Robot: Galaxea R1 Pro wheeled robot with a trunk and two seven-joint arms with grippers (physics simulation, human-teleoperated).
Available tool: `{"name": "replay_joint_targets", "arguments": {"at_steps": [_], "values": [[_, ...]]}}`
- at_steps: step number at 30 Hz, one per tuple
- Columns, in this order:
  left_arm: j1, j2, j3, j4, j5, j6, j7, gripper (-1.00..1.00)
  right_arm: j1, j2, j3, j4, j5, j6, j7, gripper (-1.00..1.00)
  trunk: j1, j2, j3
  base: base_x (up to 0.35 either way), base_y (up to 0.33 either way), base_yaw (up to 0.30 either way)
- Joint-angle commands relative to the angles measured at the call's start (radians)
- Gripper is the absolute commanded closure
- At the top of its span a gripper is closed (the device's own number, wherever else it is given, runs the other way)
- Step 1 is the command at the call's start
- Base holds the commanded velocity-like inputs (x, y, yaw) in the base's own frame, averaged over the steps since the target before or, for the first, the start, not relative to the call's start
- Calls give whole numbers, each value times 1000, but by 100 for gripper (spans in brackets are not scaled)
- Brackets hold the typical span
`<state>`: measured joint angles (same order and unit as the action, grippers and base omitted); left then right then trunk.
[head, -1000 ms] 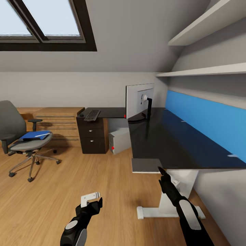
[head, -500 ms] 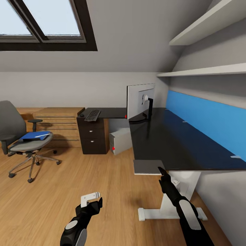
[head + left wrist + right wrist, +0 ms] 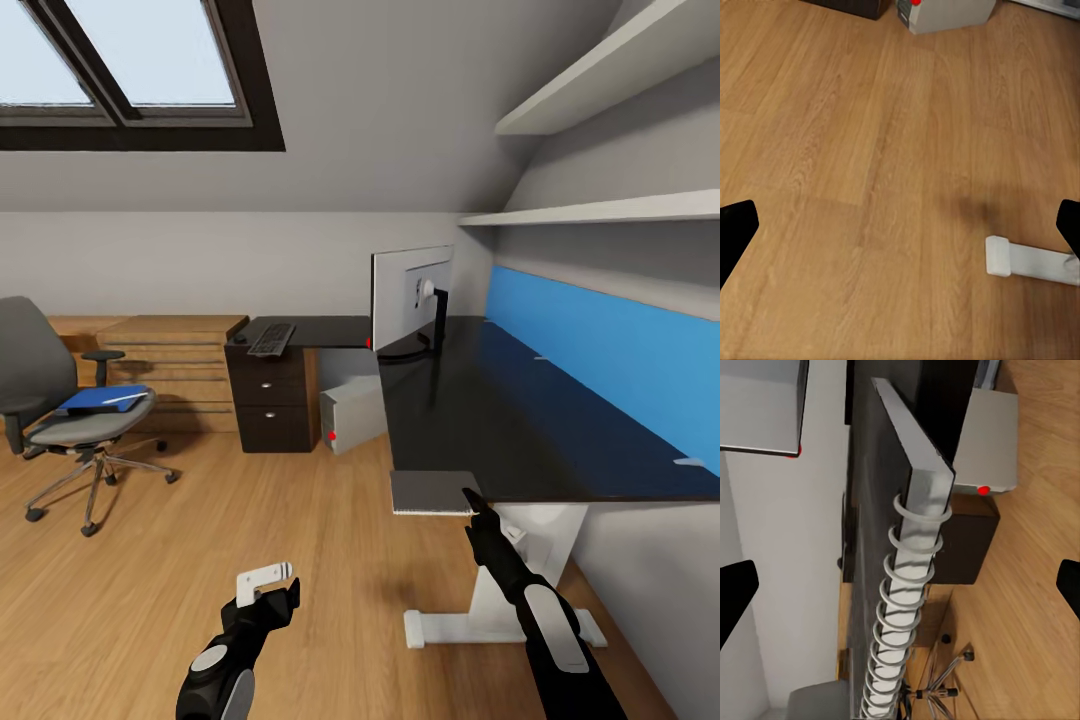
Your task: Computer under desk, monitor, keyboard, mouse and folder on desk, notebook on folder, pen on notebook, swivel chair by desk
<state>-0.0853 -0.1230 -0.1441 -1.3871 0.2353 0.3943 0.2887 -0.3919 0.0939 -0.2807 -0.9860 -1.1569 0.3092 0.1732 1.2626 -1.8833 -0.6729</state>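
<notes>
The notebook (image 3: pixel 432 492) at the tabletop (image 3: pixel 500 420) corner is faced by the spread right end effector (image 3: pixel 472 497) — grasping is judged next.

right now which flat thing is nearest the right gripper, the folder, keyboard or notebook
The grey spiral-bound notebook, lying at the desk's near corner just ahead of the right gripper. The keyboard and the blue folder on the swivel chair lie far across the room.
</notes>
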Motion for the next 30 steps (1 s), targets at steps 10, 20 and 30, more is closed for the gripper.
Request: {"name": "replay_joint_targets", "arguments": {"at_steps": [10, 20, 30], "values": [[-1, 0, -2, -1, 12, 3, 9, -100, -1, 1, -5, 0, -6, 8, 2, -100, -8, 14, 5, 0, 0, 0], [-1, 0, -2, -1, 12, 3, 9, -100, -1, 1, -5, 0, -6, 9, 1, -100, -8, 14, 5, 0, 0, 0], [-1, 0, -2, -1, 12, 4, 9, -100, -1, 1, -5, -3, -4, 8, -1, 100, -8, 14, 5, 0, 0, 0]]}}
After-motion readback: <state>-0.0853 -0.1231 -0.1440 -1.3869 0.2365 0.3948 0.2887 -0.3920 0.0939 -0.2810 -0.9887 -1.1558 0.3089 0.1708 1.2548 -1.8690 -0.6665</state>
